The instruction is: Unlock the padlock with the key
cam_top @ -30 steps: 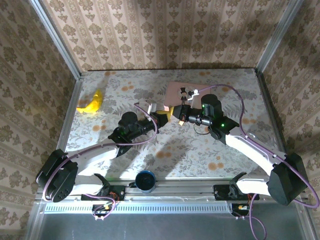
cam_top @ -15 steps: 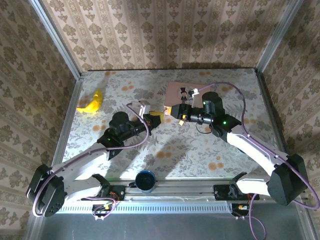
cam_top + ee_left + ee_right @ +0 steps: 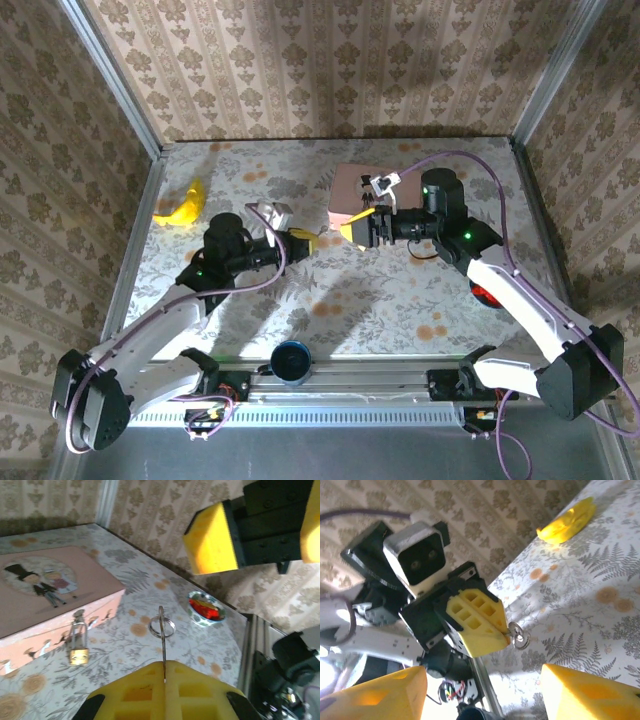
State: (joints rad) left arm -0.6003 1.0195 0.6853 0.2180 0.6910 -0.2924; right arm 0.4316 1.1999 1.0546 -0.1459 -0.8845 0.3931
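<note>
Since the earlier frame the left arm has drawn back leftward, and the two end effectors, formerly close together, now stand apart. The left end effector (image 3: 303, 238) is closed on the key (image 3: 162, 627) (its ring protrudes beyond the yellow pads). The right end effector (image 3: 362, 228) is spread wide, gripping nothing, and faces the left one. The padlock (image 3: 78, 651) hangs against the front wall of the pink box (image 3: 40, 595) on the bench (image 3: 400, 290), apart from the key.

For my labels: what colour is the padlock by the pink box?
Small metal padlock: brass-gold, clearest in left wrist view.
</note>
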